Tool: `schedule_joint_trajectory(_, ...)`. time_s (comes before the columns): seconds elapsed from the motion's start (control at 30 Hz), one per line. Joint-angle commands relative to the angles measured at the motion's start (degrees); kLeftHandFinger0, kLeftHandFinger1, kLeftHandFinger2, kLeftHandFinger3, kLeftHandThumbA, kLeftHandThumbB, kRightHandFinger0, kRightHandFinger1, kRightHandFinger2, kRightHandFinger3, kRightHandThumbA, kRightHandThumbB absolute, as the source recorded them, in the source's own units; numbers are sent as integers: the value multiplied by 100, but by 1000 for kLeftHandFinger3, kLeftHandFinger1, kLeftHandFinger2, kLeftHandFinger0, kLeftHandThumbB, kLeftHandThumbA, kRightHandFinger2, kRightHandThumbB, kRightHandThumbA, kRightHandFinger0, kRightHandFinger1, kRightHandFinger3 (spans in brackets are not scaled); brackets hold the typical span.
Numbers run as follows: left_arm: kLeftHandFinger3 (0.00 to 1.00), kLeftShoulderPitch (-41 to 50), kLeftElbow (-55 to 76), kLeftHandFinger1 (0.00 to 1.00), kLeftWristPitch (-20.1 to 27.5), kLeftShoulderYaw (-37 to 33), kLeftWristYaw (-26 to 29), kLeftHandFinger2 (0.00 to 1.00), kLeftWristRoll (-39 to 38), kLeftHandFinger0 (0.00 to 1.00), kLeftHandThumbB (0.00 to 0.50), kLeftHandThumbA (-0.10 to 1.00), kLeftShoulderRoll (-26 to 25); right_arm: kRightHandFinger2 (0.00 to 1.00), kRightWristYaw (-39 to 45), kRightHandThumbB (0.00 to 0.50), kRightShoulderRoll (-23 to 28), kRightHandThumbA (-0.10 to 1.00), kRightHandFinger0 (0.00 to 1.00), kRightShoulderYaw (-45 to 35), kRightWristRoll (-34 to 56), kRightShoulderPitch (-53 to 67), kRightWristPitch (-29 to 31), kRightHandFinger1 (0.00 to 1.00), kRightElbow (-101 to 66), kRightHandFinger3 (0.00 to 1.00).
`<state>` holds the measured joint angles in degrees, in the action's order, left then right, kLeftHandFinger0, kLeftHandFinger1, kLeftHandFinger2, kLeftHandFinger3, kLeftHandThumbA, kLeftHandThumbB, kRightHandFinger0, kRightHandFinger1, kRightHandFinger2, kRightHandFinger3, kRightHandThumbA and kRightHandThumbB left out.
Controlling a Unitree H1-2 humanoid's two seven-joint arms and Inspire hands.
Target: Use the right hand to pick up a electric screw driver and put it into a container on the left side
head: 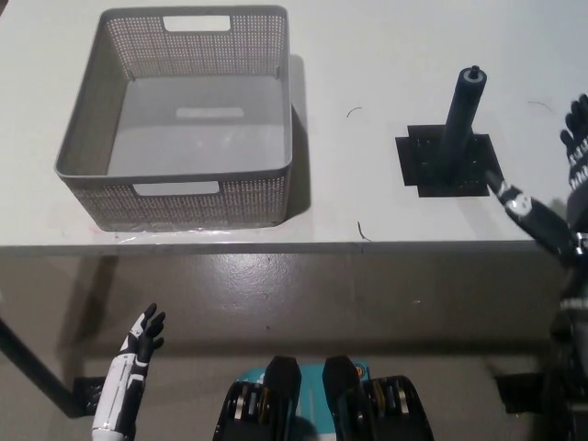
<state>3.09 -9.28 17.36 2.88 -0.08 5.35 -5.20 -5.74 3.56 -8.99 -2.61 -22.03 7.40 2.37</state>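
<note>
A dark grey electric screwdriver [458,118] stands upright on a black square base [448,164] on the white table, right of centre. My black right hand [554,188] is raised at the table's right edge, just right of the base, open with fingers spread and holding nothing. The grey perforated container [184,119] sits at the table's left, with nothing inside. My white left hand [136,347] rests low at the lower left, below the table edge, fingers apart.
The table's front edge [294,246] runs across the middle of the view, with grey floor below it. A dark table leg [28,367] crosses the lower left corner. Bare white tabletop lies between the container and the screwdriver.
</note>
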Motion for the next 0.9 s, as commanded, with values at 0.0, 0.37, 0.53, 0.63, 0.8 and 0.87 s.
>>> schedule_joint_trajectory(0.0,1000,-80,43,1000,236,-26,55,1000,71,1000,120,1000,-74,1000,-50,371,102,1000,1000,-128,273,-539,-219,1000,440,1000)
schedule_joint_trajectory(0.37,1000,15,71,1000,236,-52,4,1000,45,1000,110,1000,-100,1000,-95,460,229,1000,1000,78,-43,-1265,-667,1000,1781,1000)
schedule_joint_trajectory(0.53,1000,15,120,1000,172,-59,-11,1000,31,1000,105,1000,-117,1000,-36,479,273,1000,1000,80,73,-1717,-636,1000,2605,1000)
schedule_joint_trajectory(0.63,1000,5,102,1000,207,-68,1,1000,62,1000,109,1000,-136,1000,-12,490,324,1000,1000,130,34,-1910,-647,1000,2933,1000)
schedule_joint_trajectory(0.8,1000,12,98,1000,205,-84,-17,1000,48,1000,120,1000,-165,1000,19,500,348,1000,1000,177,87,-2274,-496,1000,3649,1000)
schedule_joint_trajectory(0.87,1000,11,103,1000,193,-91,-13,1000,57,1000,121,1000,-165,1000,-24,500,352,1000,1000,191,64,-2334,-452,1000,3800,1000)
